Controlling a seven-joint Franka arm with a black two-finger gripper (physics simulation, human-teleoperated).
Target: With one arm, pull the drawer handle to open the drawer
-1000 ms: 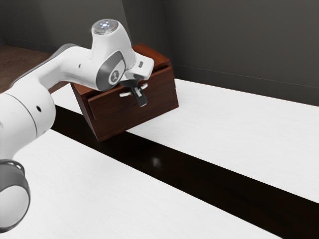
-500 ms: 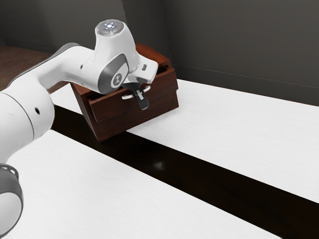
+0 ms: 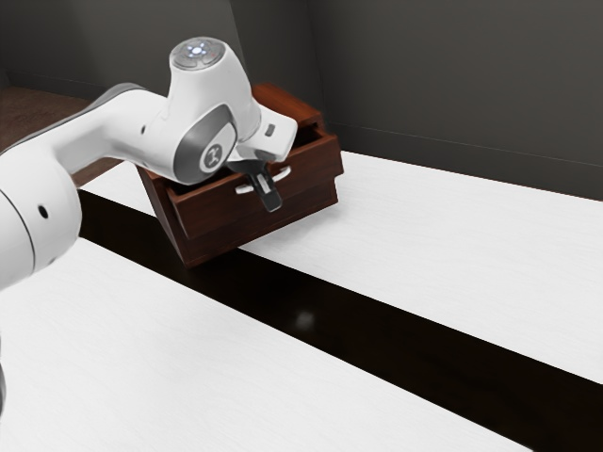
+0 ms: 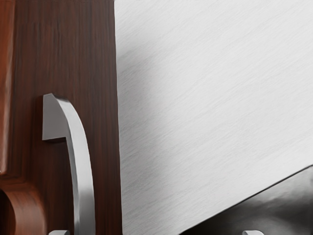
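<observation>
The wooden cabinet (image 3: 226, 231) sits on the white table (image 3: 452, 245) toward 11 o'clock in the exterior view. Its drawer (image 3: 306, 181) stands partly out toward 4 o'clock. The black gripper (image 3: 270, 200) hangs at the silver handle (image 4: 78, 161), fingers seemingly spread wide around it.

The dark reddish-brown wooden drawer (image 3: 303, 185) sits partly pulled out of the top of its matching wooden cabinet (image 3: 217, 235), its inside showing. A pale silver, curved bar handle (image 4: 83, 166) runs across the drawer's front panel, standing off the wood.
</observation>
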